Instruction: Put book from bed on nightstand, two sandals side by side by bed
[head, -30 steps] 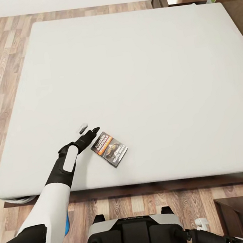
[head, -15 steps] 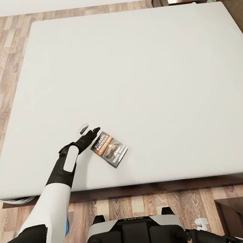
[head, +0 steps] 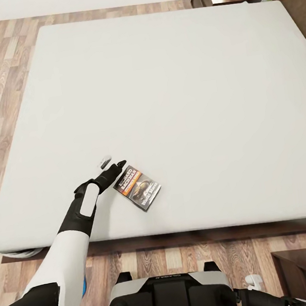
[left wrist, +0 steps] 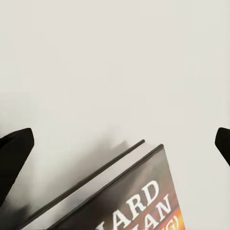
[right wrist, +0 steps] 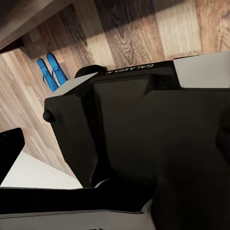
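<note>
Floorboards [right wrist: 143,33] hold sandals [right wrist: 51,71] (right wrist view).

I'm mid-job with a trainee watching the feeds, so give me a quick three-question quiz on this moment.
1. True or false: the book lies flat on the mattress.
2. Is the left pincer A) shut on the book, B) open just beside the book, or C) down at the floor?
3. Fill in: the right wrist view shows two blue ____ lying on the wood floor.

Key
1. True; it lies near the bed's near edge.
2. B; the fingertips stand wide apart with the book's corner low between them.
3. Sandals, lying side by side.
</note>
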Available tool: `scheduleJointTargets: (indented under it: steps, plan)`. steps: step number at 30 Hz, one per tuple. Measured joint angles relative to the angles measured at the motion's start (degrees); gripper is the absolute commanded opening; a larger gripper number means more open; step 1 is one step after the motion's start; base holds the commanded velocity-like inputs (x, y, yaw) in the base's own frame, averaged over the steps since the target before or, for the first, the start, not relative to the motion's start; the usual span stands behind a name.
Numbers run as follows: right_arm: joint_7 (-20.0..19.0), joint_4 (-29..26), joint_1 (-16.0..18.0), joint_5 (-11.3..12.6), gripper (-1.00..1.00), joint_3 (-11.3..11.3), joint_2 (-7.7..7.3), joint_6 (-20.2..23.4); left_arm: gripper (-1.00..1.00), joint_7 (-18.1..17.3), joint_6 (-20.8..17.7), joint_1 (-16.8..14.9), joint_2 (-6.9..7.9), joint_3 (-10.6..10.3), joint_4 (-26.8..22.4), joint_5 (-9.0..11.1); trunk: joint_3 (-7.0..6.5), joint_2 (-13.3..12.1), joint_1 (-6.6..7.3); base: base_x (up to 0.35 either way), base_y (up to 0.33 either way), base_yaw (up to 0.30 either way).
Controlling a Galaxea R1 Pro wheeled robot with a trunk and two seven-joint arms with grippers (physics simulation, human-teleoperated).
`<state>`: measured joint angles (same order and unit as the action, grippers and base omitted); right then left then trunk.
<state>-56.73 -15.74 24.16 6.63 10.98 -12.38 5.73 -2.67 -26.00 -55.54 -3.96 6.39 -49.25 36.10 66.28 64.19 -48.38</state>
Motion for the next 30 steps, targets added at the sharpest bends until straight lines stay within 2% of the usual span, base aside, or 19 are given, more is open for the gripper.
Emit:
scheduleJointTargets:
  steps: [30]
  plan:
    - [0.0, 0.0, 0.0, 0.0, 1.00, 0.0, 0.00, 0.0, 1.00, -0.1, 0.3, 0.1, 0.00, 0.0, 0.1, 0.0, 0.18, 0.4, -0.23, 0.000, 0.000, 0.000]
